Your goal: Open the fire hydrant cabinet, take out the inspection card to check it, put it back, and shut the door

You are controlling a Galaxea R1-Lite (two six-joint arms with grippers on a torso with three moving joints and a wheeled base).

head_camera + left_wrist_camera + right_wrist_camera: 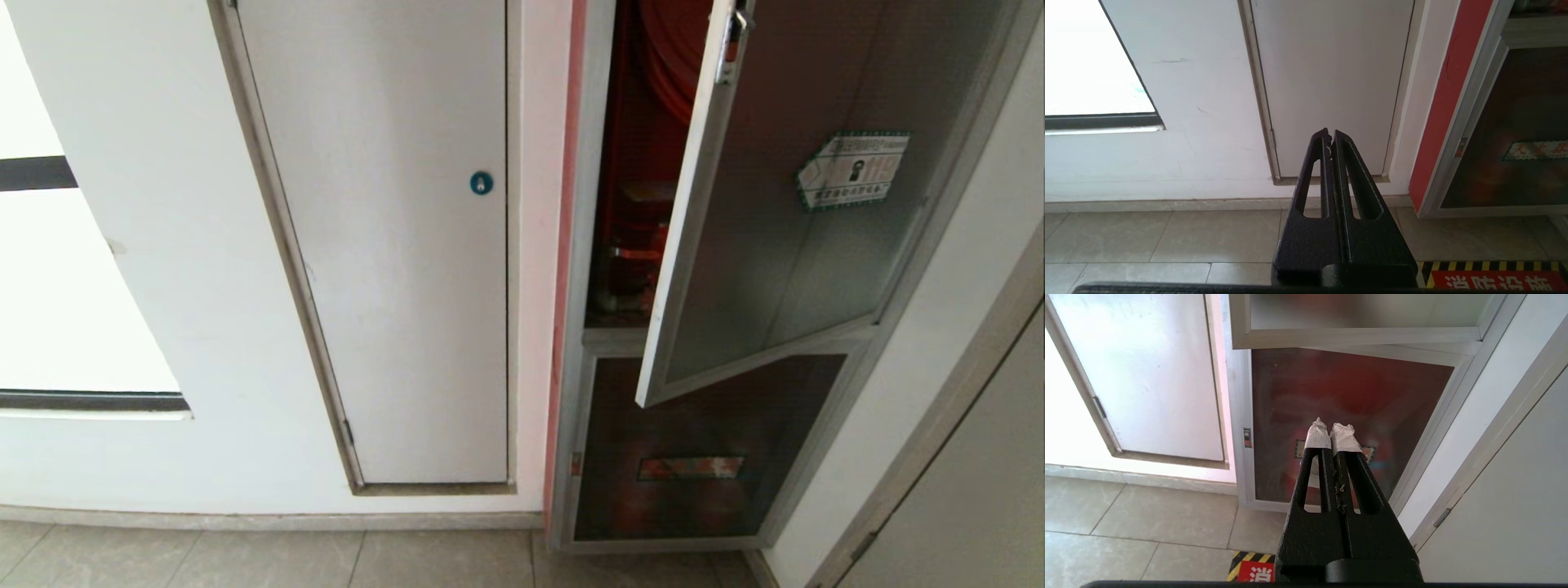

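In the head view, the fire hydrant cabinet (633, 204) stands at the right of the frame, and its door (784, 212) is swung partly open, showing the red interior; the inspection card is not visible. In the left wrist view, the left gripper (1331, 136) is closed and empty, at centre, before the white door (1331, 73). In the right wrist view, the right gripper (1332, 430), fingertips wrapped in white tape, is closed and empty, before the lower glass panel (1351, 388).

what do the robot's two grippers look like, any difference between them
Both are matte black with a rough, grainy finish; each finger is a long tapering wedge with a slot cut through it. The right gripper has white tape wrapped round its fingertips; the left gripper has bare black tips. No cables show.
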